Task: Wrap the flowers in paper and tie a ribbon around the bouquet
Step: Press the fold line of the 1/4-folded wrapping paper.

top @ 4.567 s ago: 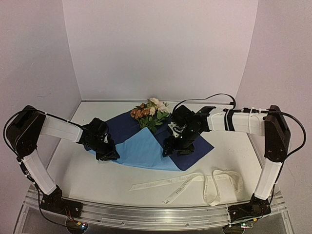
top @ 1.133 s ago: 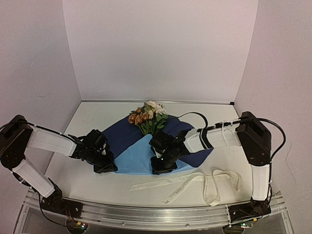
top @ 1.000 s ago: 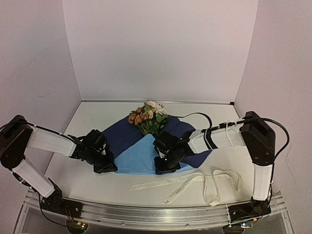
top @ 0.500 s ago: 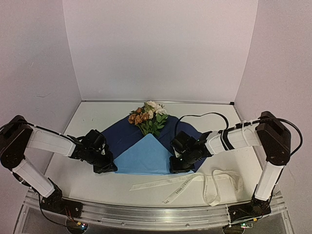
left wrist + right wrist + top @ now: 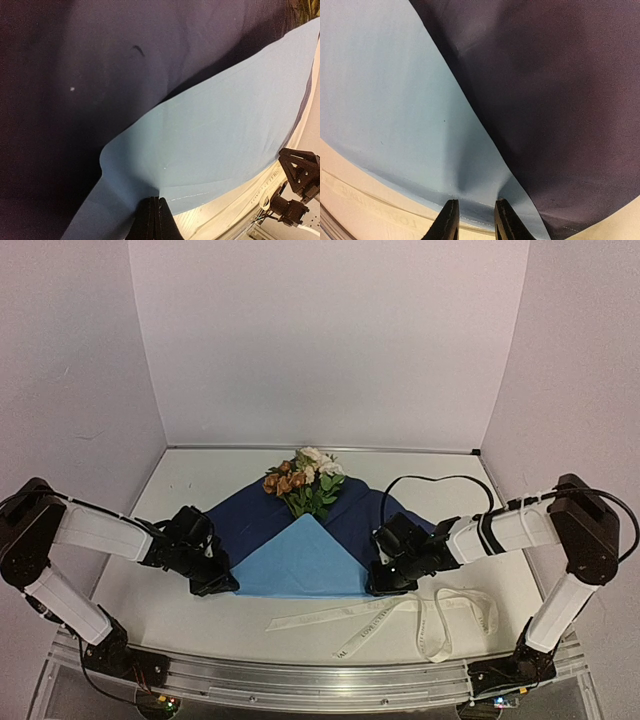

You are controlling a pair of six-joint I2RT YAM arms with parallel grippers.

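L gripper [image 5: 216, 584] is closed, tips at the 8 o'clock corner of the folded paper [image 5: 300, 562]; whether it pinches the sheet, cannot tell. R gripper [image 5: 384, 586] has jaws a bit apart, at the 4 o'clock corner. At 12 o'clock lie the flowers [image 5: 305, 478]; ribbon [image 5: 400, 612] at 5 o'clock, on table [image 5: 180, 480].

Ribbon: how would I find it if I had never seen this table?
Look at the white table, then at the big blue paper in its middle. Just in front of that paper, near the table's front edge, lies the ribbon: the only long, thin, cream strip, looping at its right end.
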